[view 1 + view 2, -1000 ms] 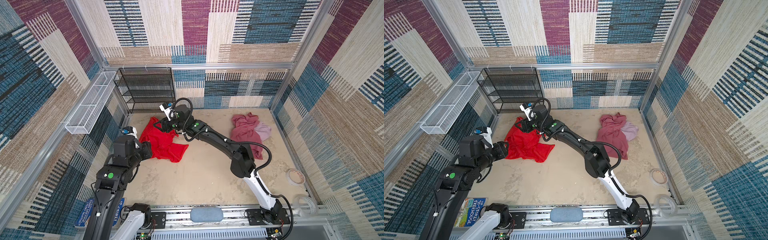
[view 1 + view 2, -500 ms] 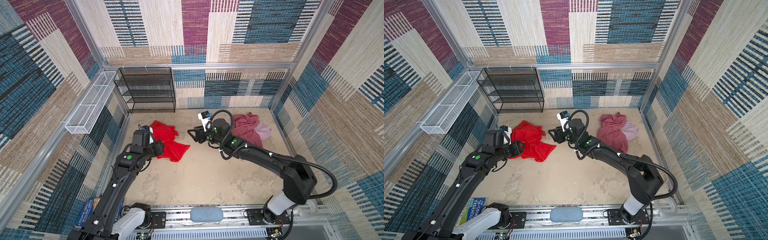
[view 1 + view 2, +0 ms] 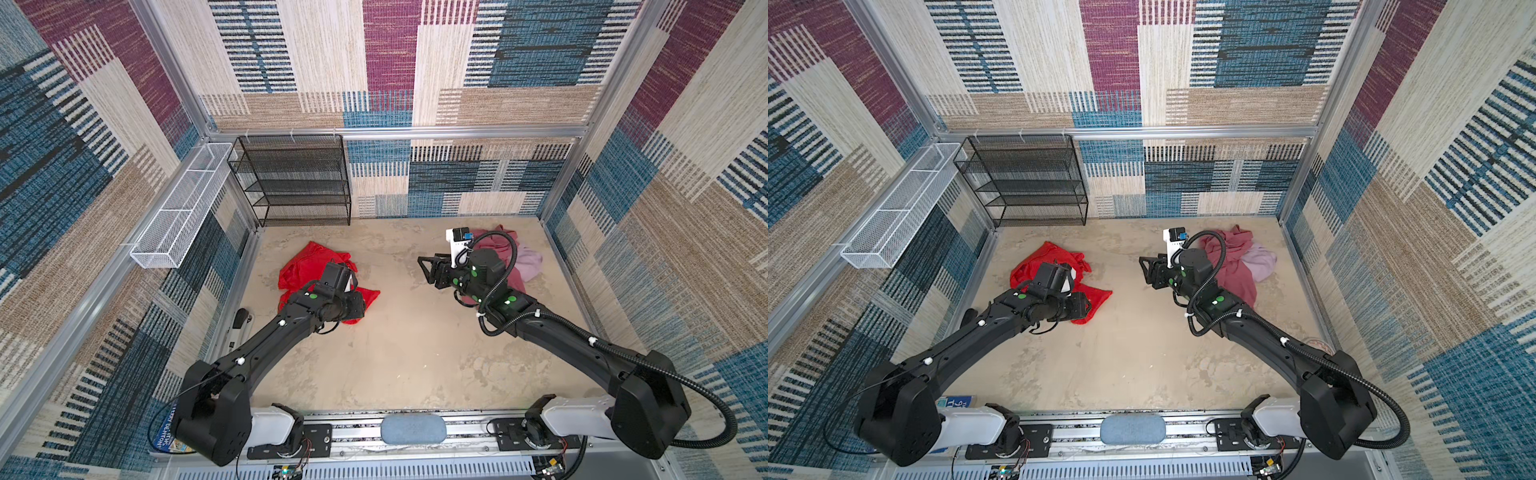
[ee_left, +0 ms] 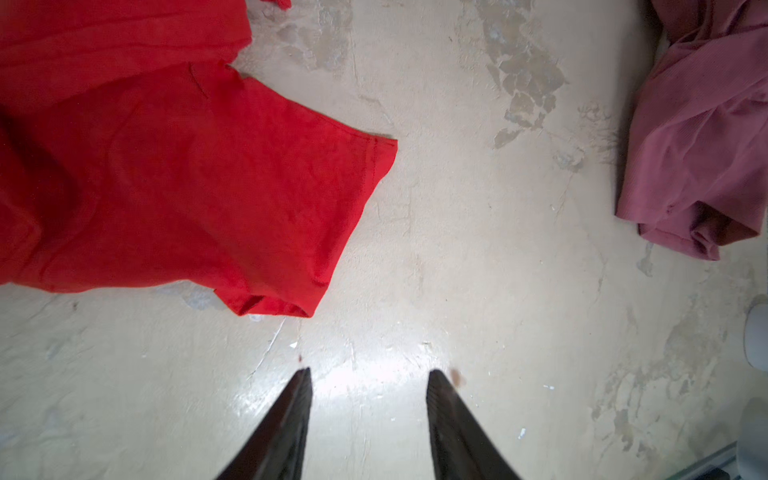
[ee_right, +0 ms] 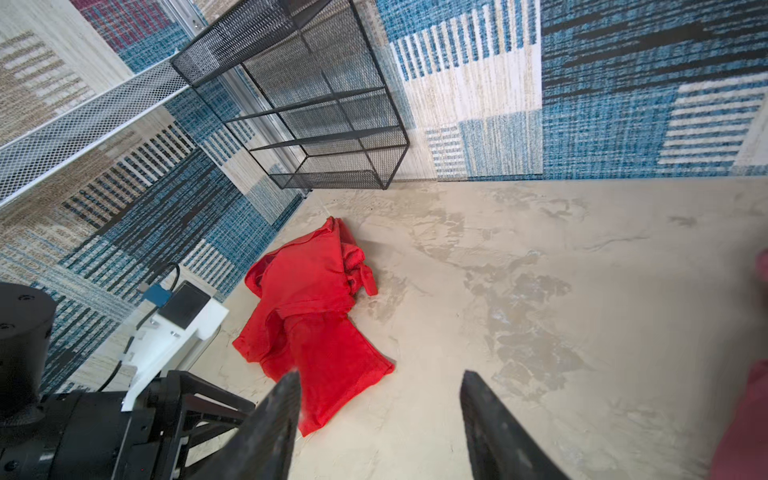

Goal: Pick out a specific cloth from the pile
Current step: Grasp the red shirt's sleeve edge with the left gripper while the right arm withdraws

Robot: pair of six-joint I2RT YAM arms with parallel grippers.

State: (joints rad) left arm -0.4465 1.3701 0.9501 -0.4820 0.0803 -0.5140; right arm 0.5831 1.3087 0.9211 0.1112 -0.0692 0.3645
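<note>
Both grippers stand apart from the fabric, each with its jaws spread and nothing between them. In both top views the left gripper (image 3: 360, 308) hangs low over the near edge of the red cloth (image 3: 309, 264), its wrist covering part of the fabric, while the right gripper (image 3: 428, 270) is raised above the bare floor (image 3: 399, 353), with the cloth well off beyond its tips and the pile (image 3: 521, 259) right behind its wrist. That pile is now a maroon cloth (image 3: 1233, 266) with a lilac cloth (image 3: 1260, 262) tucked against its far side; the red cloth (image 3: 1054, 253) lies by itself across the floor, near a black mesh shelf (image 3: 1025, 183). From the left wrist view, the left gripper (image 4: 368, 374) shows two dark fingers (image 4: 286, 428) parted to a middling gap over empty floor (image 4: 457, 249); the red cloth (image 4: 166, 174) spreads flat ahead of them and to one side, its hemmed corner closest but not touching, and the maroon cloth (image 4: 702, 145) sits far out on the other side. From the right wrist view, the right gripper (image 5: 380, 374) is likewise parted with nothing held; the crumpled cloth (image 5: 316, 316) lies on the floor (image 5: 540, 291) ahead of one fingertip, the shelf (image 5: 316, 104) stands beyond it against the wall, and the left arm's wrist shows just beside that finger.
</note>
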